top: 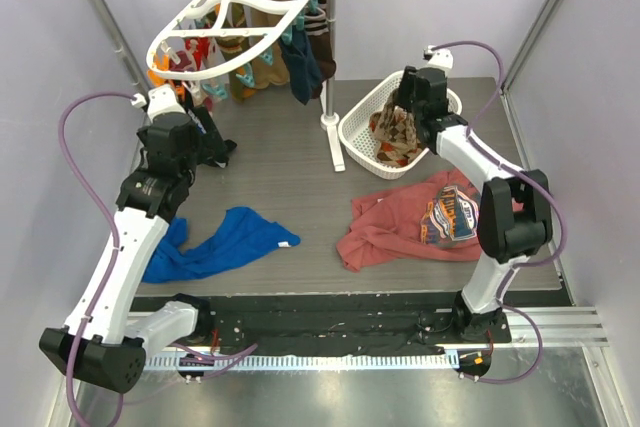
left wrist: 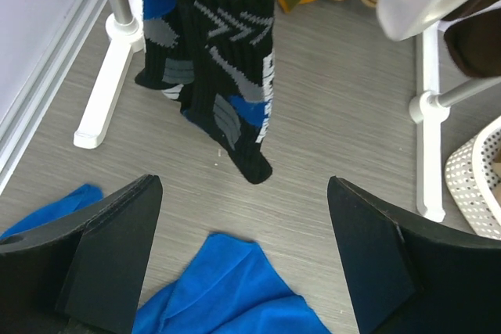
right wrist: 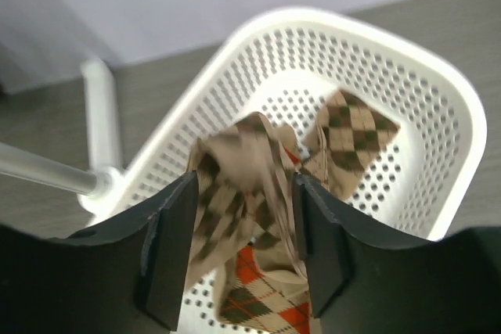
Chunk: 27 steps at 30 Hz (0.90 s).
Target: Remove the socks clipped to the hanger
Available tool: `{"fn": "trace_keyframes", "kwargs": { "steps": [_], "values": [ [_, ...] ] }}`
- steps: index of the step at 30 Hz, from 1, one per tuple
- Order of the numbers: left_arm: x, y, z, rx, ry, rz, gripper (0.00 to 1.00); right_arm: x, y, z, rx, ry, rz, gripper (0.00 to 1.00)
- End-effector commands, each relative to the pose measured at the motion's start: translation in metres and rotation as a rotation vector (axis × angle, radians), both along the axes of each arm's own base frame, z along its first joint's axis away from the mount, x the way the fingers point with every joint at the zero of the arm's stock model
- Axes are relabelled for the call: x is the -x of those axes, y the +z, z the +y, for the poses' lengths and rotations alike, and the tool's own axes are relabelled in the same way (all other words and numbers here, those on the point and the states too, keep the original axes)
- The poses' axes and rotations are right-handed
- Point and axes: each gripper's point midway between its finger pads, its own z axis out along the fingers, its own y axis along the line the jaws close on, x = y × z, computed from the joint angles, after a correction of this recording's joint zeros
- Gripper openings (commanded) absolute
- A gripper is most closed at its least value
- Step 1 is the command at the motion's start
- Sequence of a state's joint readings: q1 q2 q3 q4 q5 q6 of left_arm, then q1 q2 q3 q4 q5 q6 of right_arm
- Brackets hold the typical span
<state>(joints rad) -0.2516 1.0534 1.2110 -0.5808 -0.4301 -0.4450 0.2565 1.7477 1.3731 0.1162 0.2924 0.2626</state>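
The white oval hanger (top: 240,22) hangs from the rail at the back left, with several socks (top: 265,62) clipped under it. My left gripper (top: 208,139) is open and empty (left wrist: 243,256), facing a black sock with blue and grey marks (left wrist: 223,76) that hangs just ahead of it. My right gripper (top: 405,112) is over the white lattice basket (top: 352,132). Its jaws stand apart (right wrist: 243,248), and a blurred tan-brown argyle sock (right wrist: 235,185) hangs between them. More argyle socks (right wrist: 352,131) lie in the basket (right wrist: 438,91).
A blue shirt (top: 225,242) lies on the table at front left, also under my left gripper (left wrist: 227,287). A red printed shirt (top: 410,222) lies at front right. The rail stand's post (top: 330,97) and white feet (left wrist: 109,60) (left wrist: 429,115) stand beside the hanging socks.
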Motion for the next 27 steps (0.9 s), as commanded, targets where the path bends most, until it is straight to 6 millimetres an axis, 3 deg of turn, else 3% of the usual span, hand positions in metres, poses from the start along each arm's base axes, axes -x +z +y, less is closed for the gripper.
{"fn": "trace_keyframes", "kwargs": {
  "steps": [1, 5, 6, 7, 9, 10, 11, 12, 13, 14, 15, 17, 27],
  "values": [
    [-0.005, 0.008, 0.009, -0.009, 0.05, -0.064, 0.91, -0.003, -0.009, -0.014, -0.013, -0.07, 0.063, 0.61],
    [-0.009, 0.005, 0.011, -0.013, 0.061, -0.076, 0.91, 0.011, 0.002, -0.013, -0.017, -0.041, 0.051, 0.79],
    [-0.01, 0.005, 0.011, -0.015, 0.062, -0.076, 0.91, 0.016, 0.001, -0.013, -0.016, -0.035, 0.056, 0.8],
    [-0.013, 0.003, 0.01, -0.017, 0.063, -0.07, 0.91, 0.024, 0.017, -0.012, -0.026, -0.014, 0.028, 0.81],
    [-0.017, 0.004, 0.011, -0.022, 0.076, -0.07, 0.91, 0.036, 0.023, -0.012, -0.036, 0.0, 0.019, 0.88],
    [-0.019, 0.004, 0.012, -0.025, 0.08, -0.069, 0.91, 0.046, 0.039, -0.011, -0.049, 0.012, -0.013, 0.93],
    [-0.024, 0.003, 0.011, -0.031, 0.083, -0.063, 0.9, 0.053, 0.043, -0.008, -0.06, 0.04, -0.021, 0.93],
    [-0.026, 0.003, 0.013, -0.04, 0.094, -0.061, 0.9, 0.062, 0.036, -0.006, -0.073, 0.054, -0.007, 0.94],
    [-0.028, 0.004, 0.014, -0.044, 0.099, -0.063, 0.89, 0.068, 0.039, -0.004, -0.086, 0.071, -0.015, 0.94],
    [-0.032, 0.004, 0.014, -0.048, 0.106, -0.063, 0.89, 0.08, 0.055, 0.002, -0.109, 0.12, -0.056, 0.94],
    [-0.034, 0.004, 0.015, -0.057, 0.112, -0.066, 0.89, 0.088, 0.045, 0.007, -0.115, 0.142, -0.038, 0.94],
    [-0.04, 0.006, 0.016, -0.063, 0.123, -0.083, 0.84, 0.109, 0.058, 0.014, -0.136, 0.191, -0.069, 0.94],
    [-0.057, -0.011, 0.028, -0.131, 0.196, -0.053, 0.79, 0.144, 0.057, 0.045, -0.148, 0.308, -0.07, 0.92]
  ]
}}
